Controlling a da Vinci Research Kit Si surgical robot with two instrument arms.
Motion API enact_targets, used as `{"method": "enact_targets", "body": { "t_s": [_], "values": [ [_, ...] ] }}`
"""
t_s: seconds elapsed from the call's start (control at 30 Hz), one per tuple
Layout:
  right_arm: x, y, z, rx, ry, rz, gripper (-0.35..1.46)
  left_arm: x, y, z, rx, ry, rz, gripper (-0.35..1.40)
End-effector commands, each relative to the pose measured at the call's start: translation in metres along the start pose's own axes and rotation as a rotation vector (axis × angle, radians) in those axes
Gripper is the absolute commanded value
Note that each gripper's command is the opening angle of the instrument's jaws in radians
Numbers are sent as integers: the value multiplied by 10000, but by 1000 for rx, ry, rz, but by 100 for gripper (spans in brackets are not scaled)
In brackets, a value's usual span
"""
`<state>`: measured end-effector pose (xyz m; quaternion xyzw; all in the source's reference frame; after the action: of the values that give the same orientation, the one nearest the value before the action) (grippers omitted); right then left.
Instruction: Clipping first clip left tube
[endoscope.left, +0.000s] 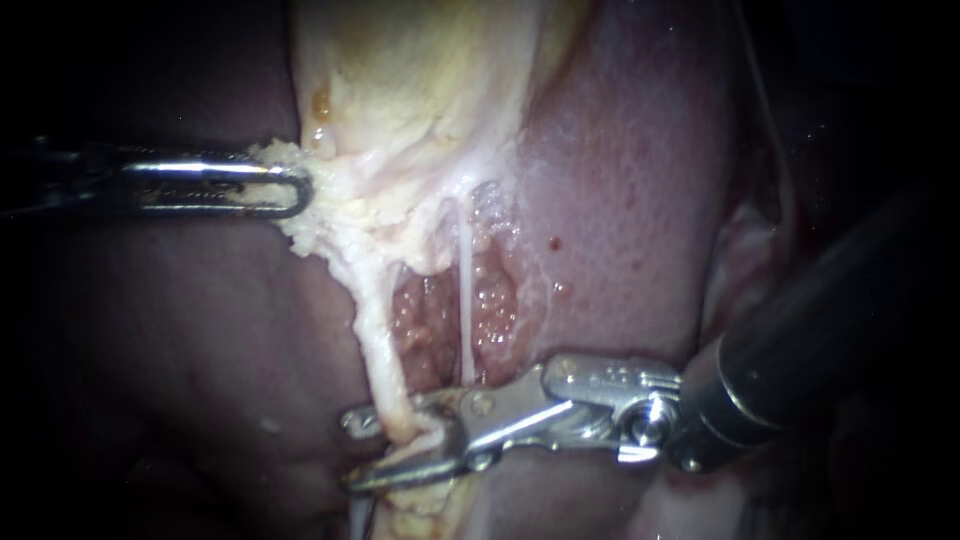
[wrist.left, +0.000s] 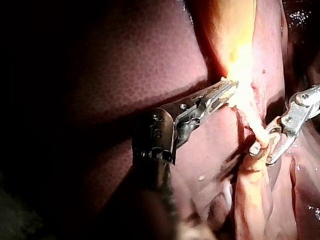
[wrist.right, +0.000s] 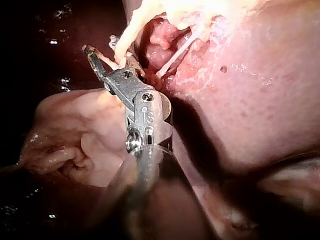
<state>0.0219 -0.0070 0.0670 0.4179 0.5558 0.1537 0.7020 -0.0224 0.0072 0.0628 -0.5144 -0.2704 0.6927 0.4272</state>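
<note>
While clamped tight on the gallbladder's (endoscope.left: 400, 90) frayed edge with the left instrument (endoscope.left: 295, 190), got right instrument (endoscope.left: 348, 452) jaws wide, straddling the left tube (endoscope.left: 378, 340) low down, thin right tube (endoscope.left: 466, 300) alongside, liver (endoscope.left: 640, 180) behind

— What lies around the work?
— Mostly the liver (endoscope.left: 640, 200): smooth, pinkish red and finely mottled. It fills the right side of the endoscope view and goes dark on the left.
— And above it?
— The gallbladder (endoscope.left: 420, 70), pale yellow and glistening, comes down from the top. It has a ragged fatty fringe (endoscope.left: 300, 225) along its lower left edge.
— Between the two?
— A raw patch (endoscope.left: 497, 300), red and granular, lies just below the gallbladder. A thin white tube (endoscope.left: 466, 300) runs straight down across it.
— Anything else?
— A small dark red spot (endoscope.left: 553, 241) sits on the liver, near the patch's right edge. In the right wrist view, a pale pink folded lump of tissue (wrist.right: 75, 140) lies wet, well apart from the patch.
</note>
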Motion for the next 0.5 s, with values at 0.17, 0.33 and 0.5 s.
{"method": "enact_targets", "body": {
  "t_s": [0.17, 0.33, 0.5],
  "values": [
    [0, 1, -1, -2, 0, 52, -21, 0, -1, 0, 0, 0, 0, -35],
    [-2, 1, -4, 1, -2, 70, -35, 0, -1, 0, 0, 0, 0, -35],
    [-2, 2, -5, -2, -10, 69, -35, 0, -2, 0, 0, 0, 0, -35]
  ]
}}
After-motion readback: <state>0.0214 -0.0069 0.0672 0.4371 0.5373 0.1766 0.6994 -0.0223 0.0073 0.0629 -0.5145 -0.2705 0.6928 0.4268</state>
